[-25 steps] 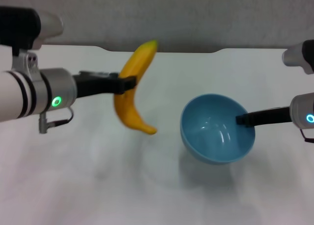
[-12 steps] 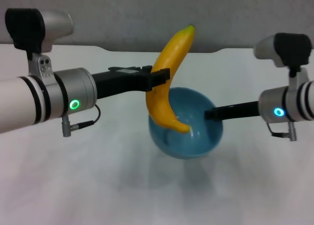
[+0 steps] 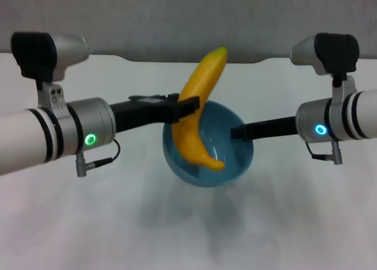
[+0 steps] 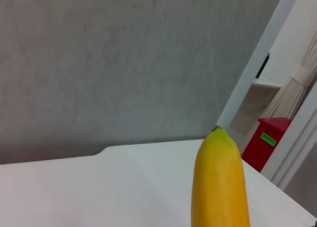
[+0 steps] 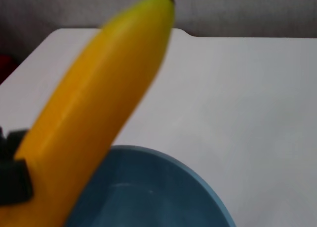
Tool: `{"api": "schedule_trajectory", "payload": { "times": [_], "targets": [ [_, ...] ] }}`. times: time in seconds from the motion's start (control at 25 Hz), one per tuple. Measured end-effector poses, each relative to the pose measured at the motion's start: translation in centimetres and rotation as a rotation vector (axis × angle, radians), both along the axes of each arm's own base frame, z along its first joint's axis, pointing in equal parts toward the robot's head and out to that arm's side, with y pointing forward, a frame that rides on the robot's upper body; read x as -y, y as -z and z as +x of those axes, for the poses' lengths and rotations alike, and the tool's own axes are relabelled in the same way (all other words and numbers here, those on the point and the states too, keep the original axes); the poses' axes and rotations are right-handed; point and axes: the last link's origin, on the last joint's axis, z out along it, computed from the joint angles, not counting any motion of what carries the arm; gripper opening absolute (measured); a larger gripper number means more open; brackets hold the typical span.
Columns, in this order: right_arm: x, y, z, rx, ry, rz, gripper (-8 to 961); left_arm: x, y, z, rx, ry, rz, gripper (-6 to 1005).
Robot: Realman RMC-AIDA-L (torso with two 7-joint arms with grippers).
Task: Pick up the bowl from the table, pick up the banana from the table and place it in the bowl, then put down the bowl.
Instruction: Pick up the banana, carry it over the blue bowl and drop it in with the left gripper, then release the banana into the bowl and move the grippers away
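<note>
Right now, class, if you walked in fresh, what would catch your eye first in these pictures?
The yellow banana, standing nearly upright, is gripped at mid-length by the left gripper with its lower end down inside the light-blue bowl. The right gripper holds that bowl by its rim, above the white table.

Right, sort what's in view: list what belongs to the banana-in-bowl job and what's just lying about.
Part of the job:
- banana, gripped by the left gripper, lower end inside the bowl
- bowl, held off the table at its rim by the right gripper
- table

Just lying about:
- red box with a green label, off beyond the table
</note>
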Motion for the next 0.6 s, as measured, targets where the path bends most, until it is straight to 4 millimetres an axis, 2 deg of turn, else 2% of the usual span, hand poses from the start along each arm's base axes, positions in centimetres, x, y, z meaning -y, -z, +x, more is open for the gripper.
{"api": "schedule_trajectory", "payload": {
  "times": [0.4,0.6],
  "targets": [
    [0.0,0.1,-0.2,0.004,-0.007,-0.008,29,-0.1,0.9,-0.5,0.034,0.003,-0.024,480],
    [0.4,0.4,0.8,0.012,0.022,-0.015,31,-0.1,0.5,-0.4,0.089,0.029,-0.009,674]
  ]
}}
